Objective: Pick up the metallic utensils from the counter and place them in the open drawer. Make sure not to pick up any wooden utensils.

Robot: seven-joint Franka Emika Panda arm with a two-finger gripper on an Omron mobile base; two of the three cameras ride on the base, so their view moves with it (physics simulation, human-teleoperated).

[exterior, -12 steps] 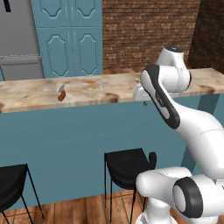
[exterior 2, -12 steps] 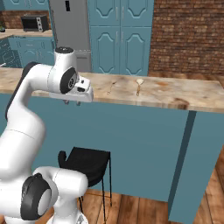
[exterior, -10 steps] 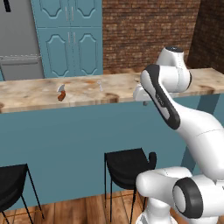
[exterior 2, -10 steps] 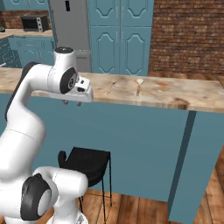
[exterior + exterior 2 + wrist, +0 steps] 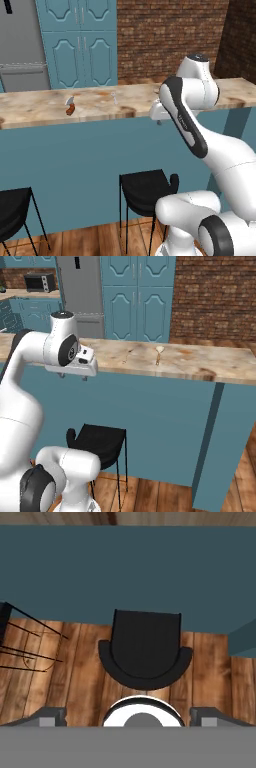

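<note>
Hand view looks straight down: black bar stool (image 5: 145,654) directly under the gripper (image 5: 127,717), wood floor (image 5: 80,677) around it, teal counter base (image 5: 125,572) just ahead. Finger tips sit far apart at the frame corners, nothing between them, so jaws wide open and empty. Gripper (image 5: 72,376) hangs at the near edge of the counter (image 5: 200,363), on the stool side, not over the slab yet. Out on the slab beyond the hand: thin all-silver utensil (image 5: 114,97) is the closer one, lying flat, ahead and to the hand's left in the left base view. Further left along the slab, well apart from the hand, is the curved blade with reddish-brown handle (image 5: 70,106). Right base view shows a pale wooden spoon (image 5: 158,353); leave that one. Open drawer: can't place it from these frames. Handling guess: both metal pieces light, rigid, slick, low profile on hard stone, so they'll skate if nudged. I'd pinch the silver piece across its shaft mid-length and take the blade by the handle, not the pointed steel.
</note>
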